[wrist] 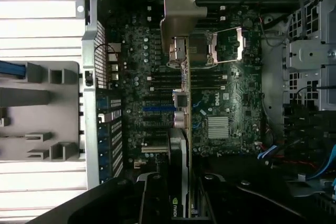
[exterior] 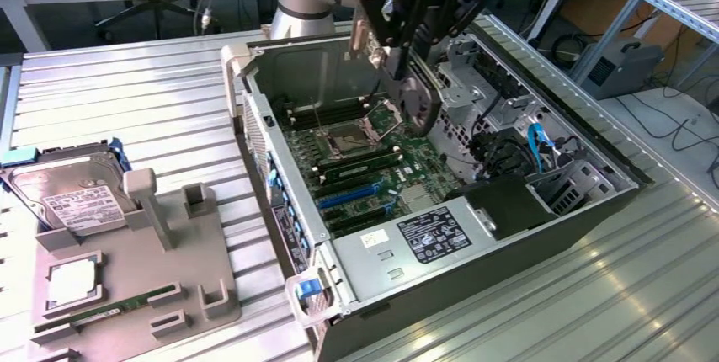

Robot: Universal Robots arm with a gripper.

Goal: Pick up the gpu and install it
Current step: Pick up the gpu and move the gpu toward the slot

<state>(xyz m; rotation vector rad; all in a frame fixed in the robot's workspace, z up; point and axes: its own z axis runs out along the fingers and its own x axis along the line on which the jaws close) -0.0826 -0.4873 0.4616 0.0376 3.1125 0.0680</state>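
Jaws clamped on the gpu (wrist: 179,129), card seen edge-on over the motherboard (wrist: 220,93), its face hidden.

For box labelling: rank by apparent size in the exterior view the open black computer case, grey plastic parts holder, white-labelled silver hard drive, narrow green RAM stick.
1. open black computer case
2. grey plastic parts holder
3. silver hard drive
4. narrow green RAM stick
None look alike.

Computer case (exterior: 506,295) lies open side up, so the circuit board (exterior: 359,160) can be reached from overhead. Gripper (exterior: 407,76), clamped on the graphics card (exterior: 418,108), hangs between the walls. On the exterior view's right, the drive cage (exterior: 494,84) and cables (exterior: 537,143) crowd the space. A labelled metal box (exterior: 433,236) blocks the near end.
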